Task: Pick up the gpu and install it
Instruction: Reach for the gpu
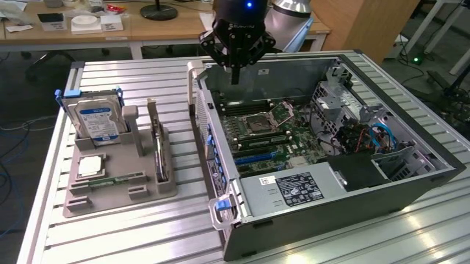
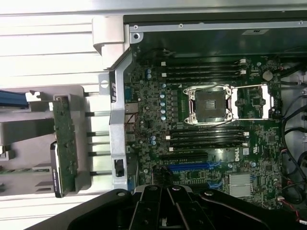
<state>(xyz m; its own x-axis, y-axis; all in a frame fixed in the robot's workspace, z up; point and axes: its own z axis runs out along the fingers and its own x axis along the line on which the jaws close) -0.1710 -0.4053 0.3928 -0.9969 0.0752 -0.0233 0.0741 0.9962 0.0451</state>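
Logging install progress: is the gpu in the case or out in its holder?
Out. The gpu stands on edge in the grey holder beside the case; the motherboard's blue slot is bare.

Arm (image 1: 291,15) enters at top of exterior view, silver-grey link tilted, black wrist below it. Gripper (image 1: 236,80) points straight down, fingers pressed together into one narrow tip, nothing between them, hanging free in air. Wrist view: black gripper body, linkages folded inward
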